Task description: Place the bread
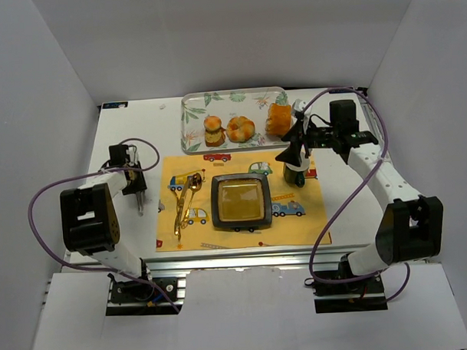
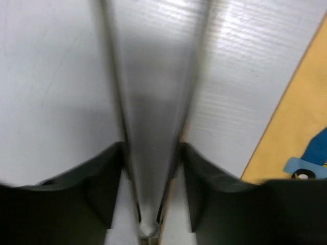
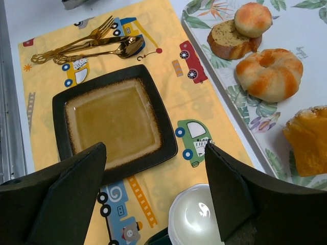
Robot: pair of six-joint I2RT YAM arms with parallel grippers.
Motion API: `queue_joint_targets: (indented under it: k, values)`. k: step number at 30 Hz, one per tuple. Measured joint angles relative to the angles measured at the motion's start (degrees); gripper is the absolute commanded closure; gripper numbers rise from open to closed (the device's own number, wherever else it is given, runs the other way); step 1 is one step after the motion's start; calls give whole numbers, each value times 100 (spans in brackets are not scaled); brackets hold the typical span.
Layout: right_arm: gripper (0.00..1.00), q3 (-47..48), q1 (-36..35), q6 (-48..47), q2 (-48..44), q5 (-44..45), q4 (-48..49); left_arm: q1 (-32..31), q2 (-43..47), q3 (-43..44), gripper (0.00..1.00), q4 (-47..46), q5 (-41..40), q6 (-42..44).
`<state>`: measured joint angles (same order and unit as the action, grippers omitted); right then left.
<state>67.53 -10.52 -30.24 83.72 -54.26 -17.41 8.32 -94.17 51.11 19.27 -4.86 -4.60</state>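
Observation:
Several breads lie on a leaf-print tray at the back: a roll stacked on a slice, a ring-shaped bread and an orange chunk. In the right wrist view they are the roll, ring bread and orange chunk. A square dark plate with a bare amber middle sits on the yellow placemat. My right gripper is open and empty, between plate and tray. My left gripper points down at the table far left, jaws slightly apart, around metal tongs.
A white-topped cup stands right under my right gripper. Gold cutlery lies on the placemat left of the plate. Purple cables loop beside both arms. White walls close in the table on three sides.

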Motion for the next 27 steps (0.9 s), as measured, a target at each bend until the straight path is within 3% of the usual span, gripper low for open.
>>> queue_joint_targets:
  k: [3,4,6,10,17,23,27]
  values:
    - [18,-22,44,0,-83,9,0,90,-85,-7,66,-304,177,13]
    - [18,-26,70,0,-118,9,0,129,-92,-24,74,-404,195,11]
    - [18,-26,120,0,-166,9,0,186,-63,-125,80,-623,232,-7]
    - [18,-26,251,9,-227,11,4,238,61,-245,87,-721,369,-92]
    - [18,-24,623,354,-282,7,299,-52,761,208,79,-476,1370,-992]
    - [17,-13,892,756,-282,-20,601,-1292,866,1051,67,-1222,2061,-2273]
    - [17,20,1091,1064,-278,-129,793,-2175,433,1401,63,-1506,2411,-2924]
